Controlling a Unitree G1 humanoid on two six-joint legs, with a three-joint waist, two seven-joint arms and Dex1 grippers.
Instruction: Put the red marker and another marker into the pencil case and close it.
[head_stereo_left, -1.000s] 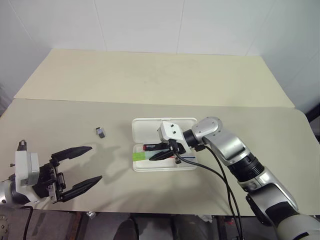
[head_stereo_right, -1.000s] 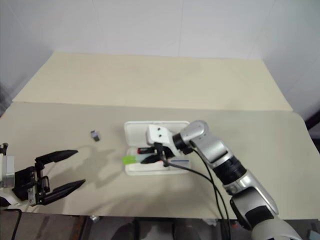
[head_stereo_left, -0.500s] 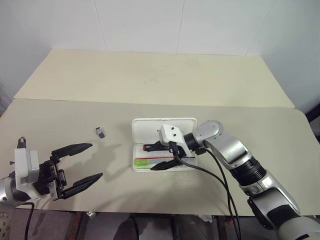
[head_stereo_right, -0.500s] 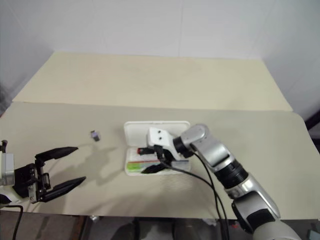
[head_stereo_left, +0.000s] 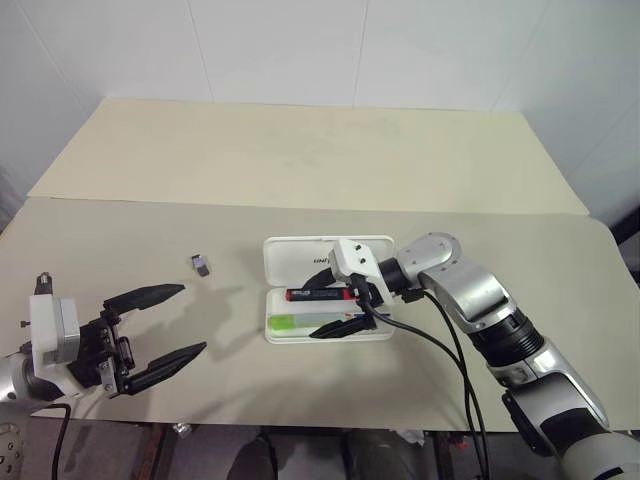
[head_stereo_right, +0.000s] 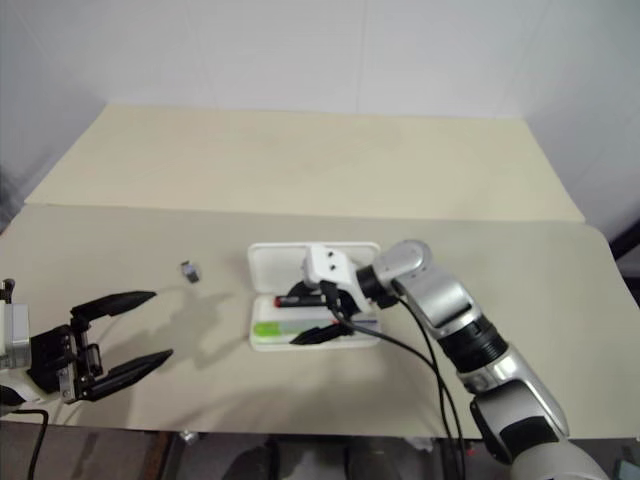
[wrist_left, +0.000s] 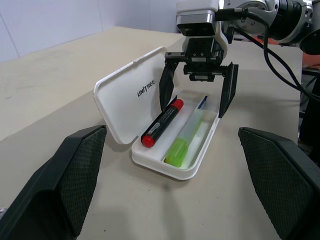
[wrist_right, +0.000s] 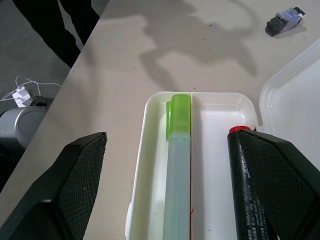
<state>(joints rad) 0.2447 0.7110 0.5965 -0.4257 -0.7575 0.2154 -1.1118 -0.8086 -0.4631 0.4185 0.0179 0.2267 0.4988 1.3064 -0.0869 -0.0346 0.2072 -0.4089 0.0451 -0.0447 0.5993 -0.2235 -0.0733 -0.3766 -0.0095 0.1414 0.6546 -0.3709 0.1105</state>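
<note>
Right hand (wrist_left: 198, 90) agape over pencil case (wrist_left: 127, 95) lettered "UNITREE"

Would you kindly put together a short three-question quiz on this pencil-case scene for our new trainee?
1. True or false: the red marker and the green marker both lie inside the pencil case.
2. Which is right about the pencil case lid? A: shut. B: open, standing behind the tray. C: lying detached beside the case.
3. Fill in: the right pincer hangs over the case with its fingers ____.

Key
1. True; they lie side by side in the tray.
2. B.
3. Open; its fingers straddle the markers and grip neither.
</note>
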